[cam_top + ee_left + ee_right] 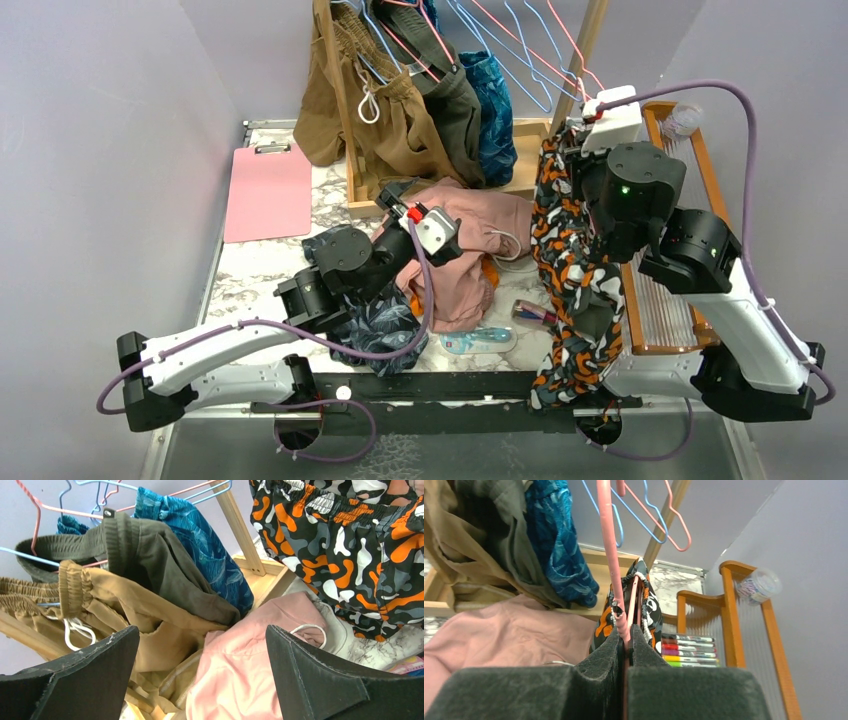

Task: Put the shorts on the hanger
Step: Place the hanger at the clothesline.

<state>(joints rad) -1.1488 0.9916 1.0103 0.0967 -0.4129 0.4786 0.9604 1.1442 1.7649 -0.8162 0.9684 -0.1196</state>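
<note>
Right end effector (pixel 625 637): fingers pressed together, clamped on the wire of the pink hanger (pixel 608 555), raised at the far right of the surface (pixel 250 270).
Pink hanger: its wire rises steeply out of the grip towards the rail of the wooden rack (pixel 525 160).
Camouflage shorts (pixel 570 270): waistband bunched against the hanger wire just past the right fingertips. The fabric hangs in a long drape along the right arm, down over the near edge of the surface. Whether it is threaded over the hanger bar cannot be told.
Left end effector (pixel 202 630): fingers wide apart, holding nothing, hovering over the dusty-pink shorts (pixel 470 230) mid-surface.
On the rack: tan shorts (pixel 390 120), olive shorts (pixel 455 100) and blue leaf-print shorts (pixel 495 110) on hangers, with light-blue hangers (pixel 616 525) beside them.
Under the left arm: dark navy shorts (pixel 385 330).
Far left: pink clipboard (pixel 268 190), lying flat.
Right side: row of markers (pixel 689 650) beside a wooden frame (pixel 680 310).
</note>
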